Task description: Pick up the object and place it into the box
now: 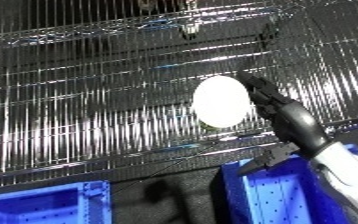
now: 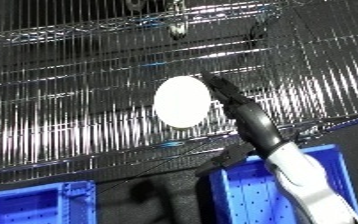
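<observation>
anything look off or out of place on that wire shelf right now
Nothing stands out. The white oval object sits on the wire shelf, looking whole, with the right hand against its right side, fingers straight. Two blue bins wait below the shelf; nothing looks spilled or damaged.

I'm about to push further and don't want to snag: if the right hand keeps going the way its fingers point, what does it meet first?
Probably only the wire shelf. The right hand points up and to the left along the right side of the white oval object, so it looks set to slide past it. Depth is unclear.
</observation>
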Available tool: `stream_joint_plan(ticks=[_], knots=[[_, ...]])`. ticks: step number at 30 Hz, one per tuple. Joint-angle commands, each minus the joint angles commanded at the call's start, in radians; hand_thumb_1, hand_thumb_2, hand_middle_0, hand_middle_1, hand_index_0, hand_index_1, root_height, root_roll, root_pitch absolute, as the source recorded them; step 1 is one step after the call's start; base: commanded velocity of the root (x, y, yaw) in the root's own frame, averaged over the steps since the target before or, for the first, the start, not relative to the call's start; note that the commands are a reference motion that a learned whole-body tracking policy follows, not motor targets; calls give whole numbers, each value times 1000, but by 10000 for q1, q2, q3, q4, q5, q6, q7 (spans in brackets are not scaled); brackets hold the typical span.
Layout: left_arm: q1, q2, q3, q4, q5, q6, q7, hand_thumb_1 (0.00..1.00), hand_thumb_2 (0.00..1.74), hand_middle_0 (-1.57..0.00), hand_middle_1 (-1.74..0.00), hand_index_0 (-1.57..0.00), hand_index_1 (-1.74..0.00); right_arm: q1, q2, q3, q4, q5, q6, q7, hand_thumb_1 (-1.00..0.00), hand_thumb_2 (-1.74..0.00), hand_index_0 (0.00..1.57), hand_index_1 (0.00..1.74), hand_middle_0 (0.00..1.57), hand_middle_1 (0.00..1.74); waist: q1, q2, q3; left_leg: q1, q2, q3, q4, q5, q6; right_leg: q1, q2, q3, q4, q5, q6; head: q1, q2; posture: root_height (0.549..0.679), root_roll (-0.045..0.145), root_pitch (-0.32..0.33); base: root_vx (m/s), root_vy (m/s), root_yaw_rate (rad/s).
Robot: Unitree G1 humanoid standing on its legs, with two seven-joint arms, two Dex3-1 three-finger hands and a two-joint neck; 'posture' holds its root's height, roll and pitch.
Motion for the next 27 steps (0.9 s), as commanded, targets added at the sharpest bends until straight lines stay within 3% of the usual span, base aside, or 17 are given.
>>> stream_joint_plan(ticks=[14, 27], knots=[[136, -10, -240, -321, -160, 16, -66, 0, 0, 0, 0, 0, 0, -1127, 195, 221, 435, 205, -73, -69, 0, 0, 0, 0, 0, 0, 277, 210, 0, -349, -201, -30, 124, 36, 113, -329, -61, -130, 163, 28, -67, 543, 445, 602, 61, 105, 11, 13, 11], [202, -49, -378, -490, -245, -23, -83, 0, 0, 0, 0, 0, 0, -1527, 410, 301, 667, 236, -5, -51, -650, -1131, 1020, 1131, 1020, 1131, 360, 352, 0, -381, -303, -23, 37, 119, 167, -389, -79, -198, 111, 69, -152, 748, 776, 603, 67, 109, -16, 9, 4]])
